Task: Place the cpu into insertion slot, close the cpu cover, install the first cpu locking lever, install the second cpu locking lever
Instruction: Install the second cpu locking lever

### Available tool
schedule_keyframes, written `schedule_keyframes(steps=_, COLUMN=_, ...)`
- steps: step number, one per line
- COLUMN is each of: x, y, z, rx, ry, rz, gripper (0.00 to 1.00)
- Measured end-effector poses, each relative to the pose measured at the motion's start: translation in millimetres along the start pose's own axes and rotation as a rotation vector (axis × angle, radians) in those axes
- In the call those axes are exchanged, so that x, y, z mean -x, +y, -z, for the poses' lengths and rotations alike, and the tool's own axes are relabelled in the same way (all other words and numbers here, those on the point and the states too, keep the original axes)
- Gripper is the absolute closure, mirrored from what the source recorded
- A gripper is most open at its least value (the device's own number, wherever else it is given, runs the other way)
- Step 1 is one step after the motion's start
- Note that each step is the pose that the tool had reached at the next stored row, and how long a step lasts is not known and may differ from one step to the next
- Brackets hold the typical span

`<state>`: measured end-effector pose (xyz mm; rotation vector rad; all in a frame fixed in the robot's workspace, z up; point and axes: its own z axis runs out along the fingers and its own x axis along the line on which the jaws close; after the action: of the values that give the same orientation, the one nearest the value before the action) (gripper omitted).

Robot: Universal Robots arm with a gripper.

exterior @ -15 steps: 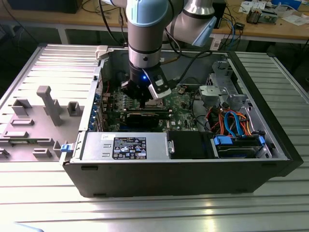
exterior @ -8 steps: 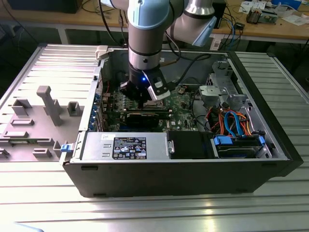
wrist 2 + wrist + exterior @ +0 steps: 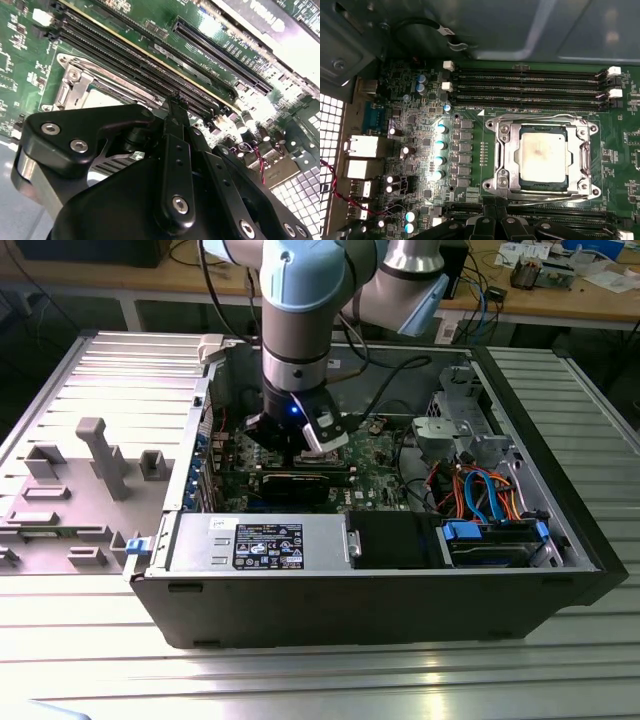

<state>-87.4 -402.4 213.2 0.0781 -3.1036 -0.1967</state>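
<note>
1. You see the arm reaching down into the open computer case (image 3: 560,540) in the exterior view; the end effector (image 3: 300,445) hangs low over the green circuit board (image 3: 385,455).
2. In the first wrist view, you find the cpu (image 3: 543,154) lying flat in the insertion slot (image 3: 506,159); its dull silver top faces up.
3. The cpu cover (image 3: 580,155) is down around the cpu; the chip shows through its square window.
4. Thin metal levers (image 3: 540,117) run along the edges of the cover; you cannot tell if they are locked.
5. Long black memory slots (image 3: 530,90) lie just beside the socket on one side; more lie on the other side, near the black end effector (image 3: 496,220) links.
6. In the second wrist view, the end effector (image 3: 176,102) has its black tip over the memory slots (image 3: 125,50), just beside the socket's silver frame (image 3: 75,87).
7. The end effector is shut; you cannot see anything held in it.
8. The case sits on a ribbed metal counter (image 3: 400,680); grey blocks (image 3: 100,455) stand on a tray at the exterior view's left.
</note>
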Motion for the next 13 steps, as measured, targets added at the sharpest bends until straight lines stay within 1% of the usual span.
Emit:
schedule_keyframes(steps=2, x=-0.1, y=-0.2, z=-0.9, rx=0.0056, ry=-0.0001, rz=0.001, gripper=0.89)
schedule_keyframes(steps=4, x=-0.1, y=-0.3, z=-1.9, rx=0.0149, ry=-0.0006, rz=0.002, gripper=0.89)
schedule_keyframes(steps=5, x=-0.8, y=-0.3, z=-2.6, rx=0.0183, ry=-0.0008, rz=0.002, gripper=0.89)
schedule_keyframes(steps=6, x=-1.2, y=-0.3, z=-3.0, rx=0.0193, ry=-0.0009, rz=0.002, gripper=0.89)
schedule_keyframes(steps=12, x=-1.4, y=-2.2, z=-3.0, rx=0.0197, ry=-0.0009, rz=0.002, gripper=0.89)
schedule_keyframes(steps=13, x=-1.4, y=-2.5, z=-2.9, rx=0.0213, ry=-0.0008, rz=0.002, gripper=0.89)
